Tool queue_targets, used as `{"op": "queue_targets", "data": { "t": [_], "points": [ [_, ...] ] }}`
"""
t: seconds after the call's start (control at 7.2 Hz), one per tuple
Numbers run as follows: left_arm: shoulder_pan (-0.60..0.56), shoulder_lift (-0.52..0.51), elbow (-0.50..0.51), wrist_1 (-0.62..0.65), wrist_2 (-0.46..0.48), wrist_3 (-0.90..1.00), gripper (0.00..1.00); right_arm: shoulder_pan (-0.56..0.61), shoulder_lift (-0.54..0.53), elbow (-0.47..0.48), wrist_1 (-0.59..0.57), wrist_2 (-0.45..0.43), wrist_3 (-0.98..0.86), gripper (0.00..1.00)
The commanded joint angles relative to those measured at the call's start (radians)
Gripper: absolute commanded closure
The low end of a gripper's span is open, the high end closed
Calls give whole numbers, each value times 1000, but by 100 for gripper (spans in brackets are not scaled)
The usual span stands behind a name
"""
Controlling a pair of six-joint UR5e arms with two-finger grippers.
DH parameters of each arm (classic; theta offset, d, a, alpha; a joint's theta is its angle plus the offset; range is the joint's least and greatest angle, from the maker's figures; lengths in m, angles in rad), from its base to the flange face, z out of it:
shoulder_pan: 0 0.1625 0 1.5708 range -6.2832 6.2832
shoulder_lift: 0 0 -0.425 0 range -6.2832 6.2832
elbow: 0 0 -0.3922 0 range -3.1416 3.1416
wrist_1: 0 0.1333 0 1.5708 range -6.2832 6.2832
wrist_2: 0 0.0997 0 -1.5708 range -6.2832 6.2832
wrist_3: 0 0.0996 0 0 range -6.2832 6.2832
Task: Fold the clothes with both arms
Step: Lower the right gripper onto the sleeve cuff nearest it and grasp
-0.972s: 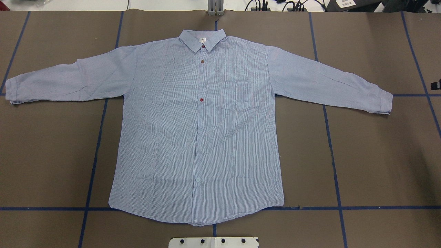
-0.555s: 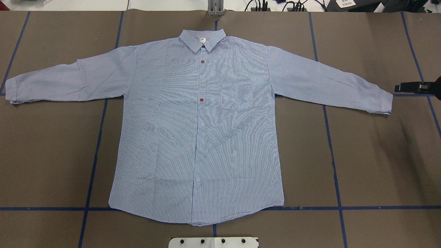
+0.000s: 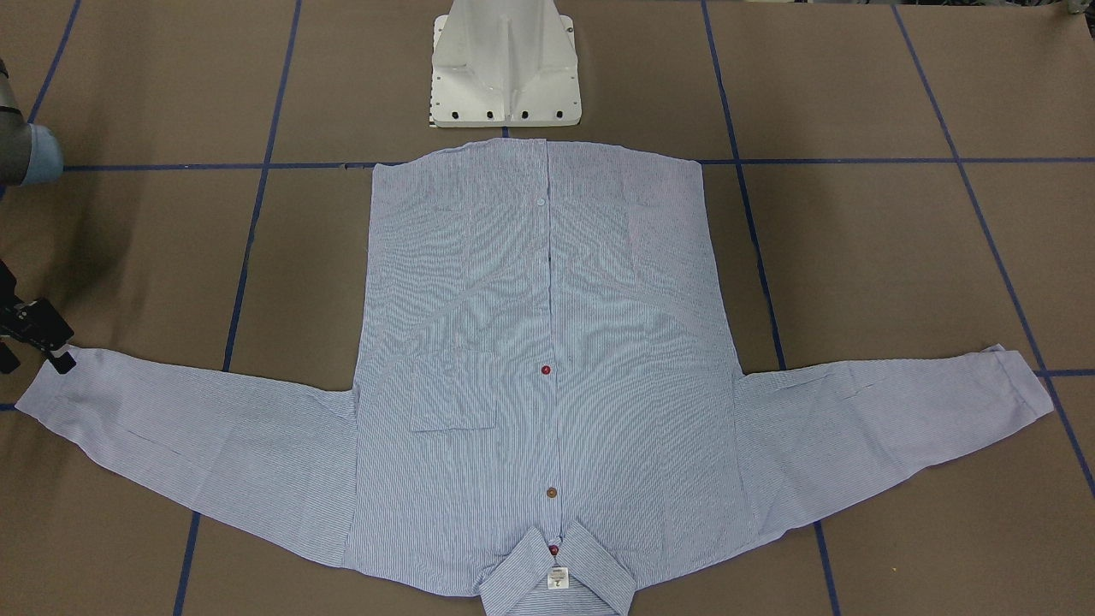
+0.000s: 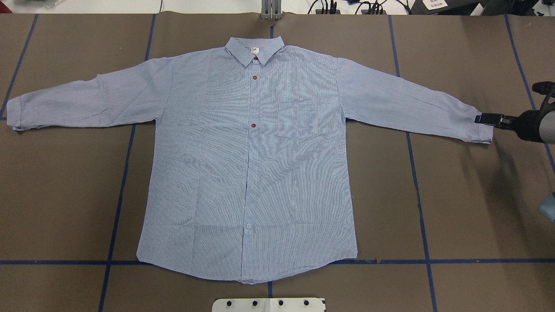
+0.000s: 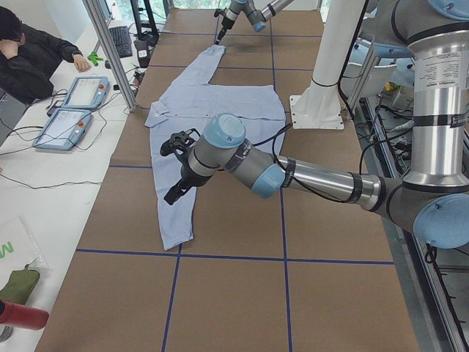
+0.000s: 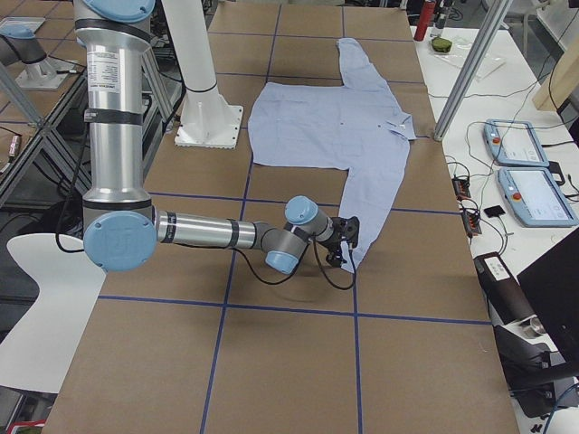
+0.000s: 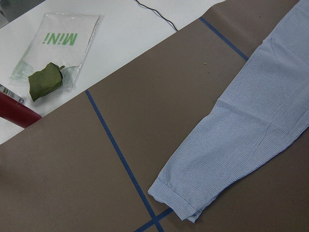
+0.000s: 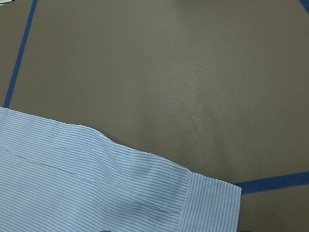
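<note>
We see the table (image 4: 455,208), brown with blue tape lines (image 4: 117,216), filling the overhead view. The shirt (image 4: 247,164) lies flat across its centre, buttoned front up. Its collar (image 4: 255,47) points to the top of the frame and its sleeves (image 4: 86,102) spread toward the left and right edges. Nothing is folded yet, so we judge the whole job is left. In the middle of the left side view the left arm (image 5: 308,176) hangs over the near sleeve. We cannot tell how the fingers of the left gripper (image 5: 174,172) stand. At the overhead's right edge the right gripper (image 4: 480,118) meets the cuff (image 4: 483,130). It is parted, not yet pinching cloth.
</note>
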Motion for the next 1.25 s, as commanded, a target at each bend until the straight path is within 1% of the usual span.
{"op": "queue_targets", "data": {
  "t": [0.0,0.14,0.28,0.42,0.56,0.69,0.83,0.97,1.11],
  "points": [
    [0,0,0,0,0,0,0,-11,-38,0,0,-15,4,12],
    [0,2,0,0,0,0,0,-19,-49,0,0,-30,4,13],
    [0,2,0,0,0,2,0,-28,-50,1,0,-42,10,16],
    [0,2,0,0,0,2,0,-57,-49,4,0,-79,44,22],
    [0,2,2,0,0,3,0,-83,-49,6,2,-110,50,26],
    [0,2,3,0,0,3,0,-85,-49,6,2,-110,50,30],
    [0,2,3,0,0,3,0,-86,-47,9,2,-110,50,36],
    [0,3,3,0,0,3,0,-88,-46,12,2,-110,52,52],
    [0,6,3,0,0,3,0,-88,-46,24,0,-108,53,79]
  ]
}}
